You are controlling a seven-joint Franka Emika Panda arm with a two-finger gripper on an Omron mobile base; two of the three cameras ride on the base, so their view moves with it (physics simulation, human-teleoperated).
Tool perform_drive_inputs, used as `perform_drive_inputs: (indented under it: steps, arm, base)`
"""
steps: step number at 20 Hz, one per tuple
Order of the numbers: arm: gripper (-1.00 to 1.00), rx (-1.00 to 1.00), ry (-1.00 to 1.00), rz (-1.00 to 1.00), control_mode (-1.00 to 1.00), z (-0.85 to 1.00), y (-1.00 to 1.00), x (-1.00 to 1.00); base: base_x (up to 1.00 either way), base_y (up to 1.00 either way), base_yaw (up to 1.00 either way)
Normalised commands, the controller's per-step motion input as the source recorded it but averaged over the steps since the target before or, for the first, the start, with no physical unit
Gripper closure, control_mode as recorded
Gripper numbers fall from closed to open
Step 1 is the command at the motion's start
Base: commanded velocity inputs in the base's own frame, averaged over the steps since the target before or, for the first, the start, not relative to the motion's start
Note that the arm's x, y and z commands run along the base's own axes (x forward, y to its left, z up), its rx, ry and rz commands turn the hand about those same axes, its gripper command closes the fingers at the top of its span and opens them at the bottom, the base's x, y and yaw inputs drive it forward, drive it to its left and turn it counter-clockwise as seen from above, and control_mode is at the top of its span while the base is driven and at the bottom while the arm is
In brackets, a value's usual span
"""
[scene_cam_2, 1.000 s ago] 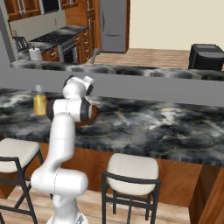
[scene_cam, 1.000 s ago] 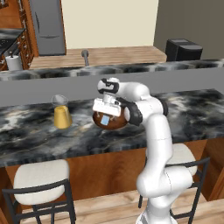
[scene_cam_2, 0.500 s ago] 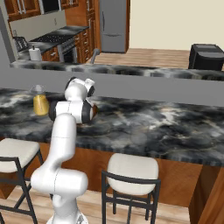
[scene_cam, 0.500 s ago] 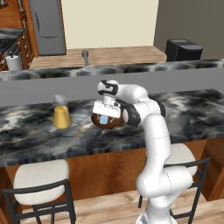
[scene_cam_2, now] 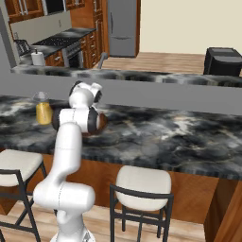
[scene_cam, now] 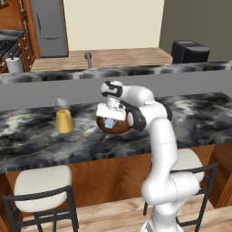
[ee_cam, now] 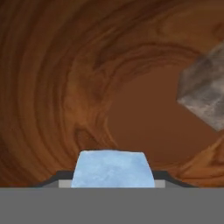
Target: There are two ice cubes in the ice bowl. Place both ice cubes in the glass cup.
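Hand (scene_cam: 109, 123) sat low over the bowl (scene_cam: 118, 127), clamped on one pale blue cube (ee_cam: 112, 169). Second cube (ee_cam: 204, 89), grey-translucent, lay on the bowl floor. Cup (scene_cam: 64, 116), lower part yellow-orange, stood left on the surface (scene_cam: 190, 113).

Marble counter (scene_cam: 27, 145), 2 stools (scene_cam: 41, 181)

Dark marbled counter (scene_cam: 195, 115) runs the width of the room, with a raised grey ledge (scene_cam: 190, 84) behind it and wood panelling below. Two cream-cushioned stools with black frames are tucked under it, one at the left (scene_cam: 41, 188), one at the right (scene_cam_2: 142, 186). Beyond the ledge: steel fridge (scene_cam: 49, 27), stove (scene_cam_2: 64, 40), paper towel roll (scene_cam_2: 37, 57), faucet (scene_cam: 88, 58), black box-shaped unit (scene_cam: 190, 50) on a wood floor.
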Motion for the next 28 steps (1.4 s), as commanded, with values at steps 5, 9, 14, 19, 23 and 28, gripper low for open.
perform_drive_inputs:
  steps: [5,9,14,19,23,28]
  arm:
    - [1.00,0.00,-0.20,0.00,-1.00,0.64,-0.20,-0.69]
    - [1.00,-0.03,-0.18,0.00,-1.00,0.77,-0.29,-0.74]
    - [1.00,-0.05,-0.08,0.00,-1.00,0.78,-0.40,-0.67]
    - [1.00,-0.03,-0.02,0.00,-1.00,0.83,-0.60,-0.68]
    - [1.00,-0.09,-0.02,0.00,-1.00,0.77,-0.61,-0.72]
    - [1.00,-0.05,-0.09,0.00,-1.00,0.66,-0.74,-0.76]
  base:
    - [0.00,0.00,0.00]
    - [0.00,0.00,0.00]
    - [0.00,0.00,0.00]
    - [0.00,0.00,0.00]
    - [0.00,0.00,0.00]
    - [0.00,0.00,0.00]
